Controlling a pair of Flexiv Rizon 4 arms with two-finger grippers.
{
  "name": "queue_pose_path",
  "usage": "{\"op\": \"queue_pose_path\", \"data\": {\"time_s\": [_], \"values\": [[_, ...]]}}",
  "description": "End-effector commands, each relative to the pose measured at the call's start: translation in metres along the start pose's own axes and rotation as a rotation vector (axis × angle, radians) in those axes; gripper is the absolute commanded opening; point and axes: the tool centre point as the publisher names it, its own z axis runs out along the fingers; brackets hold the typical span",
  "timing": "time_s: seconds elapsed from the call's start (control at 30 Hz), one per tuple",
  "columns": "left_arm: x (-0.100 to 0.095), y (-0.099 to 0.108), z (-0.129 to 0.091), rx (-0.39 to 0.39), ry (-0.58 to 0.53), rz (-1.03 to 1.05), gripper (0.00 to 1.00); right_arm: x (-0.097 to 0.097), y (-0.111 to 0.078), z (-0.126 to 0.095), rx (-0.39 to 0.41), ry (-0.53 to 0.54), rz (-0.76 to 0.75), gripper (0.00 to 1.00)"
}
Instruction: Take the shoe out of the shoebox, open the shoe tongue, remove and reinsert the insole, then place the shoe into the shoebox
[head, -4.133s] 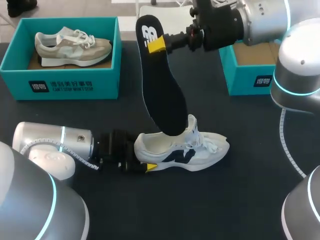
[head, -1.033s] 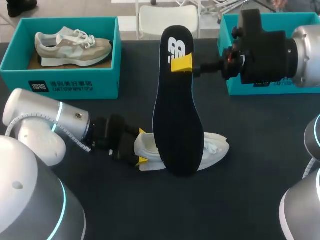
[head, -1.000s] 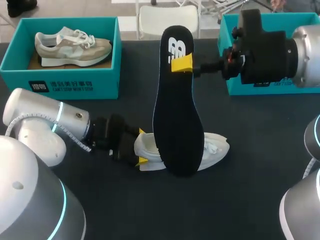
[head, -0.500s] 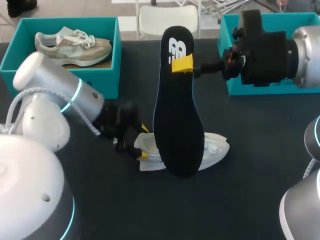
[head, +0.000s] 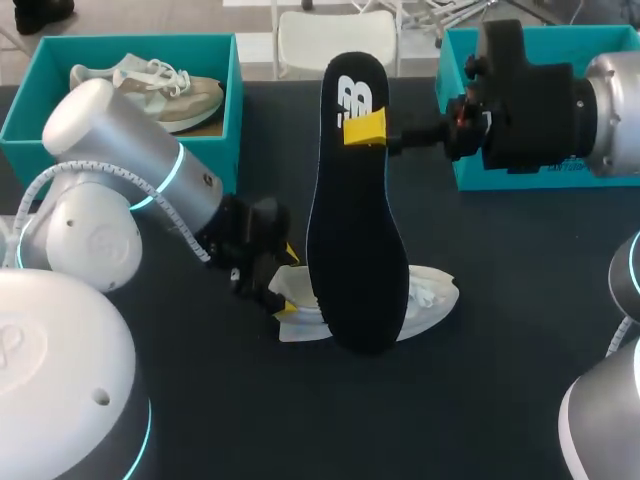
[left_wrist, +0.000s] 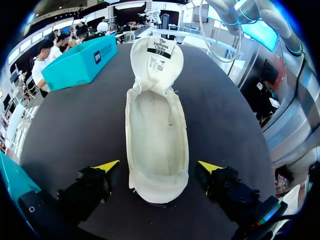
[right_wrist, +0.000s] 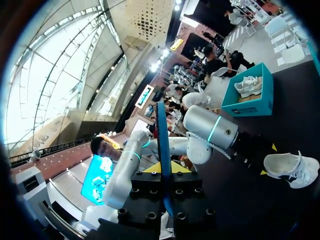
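Left wrist view, shoe (left_wrist: 156, 135) heel between spread gripper (left_wrist: 158, 165)

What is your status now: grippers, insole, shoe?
Left gripper open, astride the shoe heel. Right gripper shut on insole, upright over the shoe. Tongue folded forward, opening free.

In the head view, the insole (head: 355, 230) hid the white shoe's (head: 432, 292) midsection. The left arm (head: 120, 150) covered the left shoebox's (head: 200, 50) front wall and, apparently, the beige shoe's (head: 190, 95) sole.

Bright, even overhead light casts soft shadows on the dark table (head: 500, 380) and sheen on the left arm (head: 100, 130).
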Motion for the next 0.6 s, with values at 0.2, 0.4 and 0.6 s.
{"op": "queue_pose_path", "data": {"time_s": [0.2,0.4,0.6], "values": [[0.001,-0.015,-0.006,-0.326,-0.023,-0.024,1.0,0.003,-0.003,0.005,-0.008,-0.005,0.002,0.0],[-0.001,-0.016,0.0,-0.431,-0.067,-0.047,1.0,0.003,-0.003,0.005,-0.008,-0.005,0.002,0.0],[0.001,-0.014,0.004,-0.458,-0.065,-0.029,1.0,0.003,-0.003,0.005,-0.008,-0.005,0.002,0.0]]}}
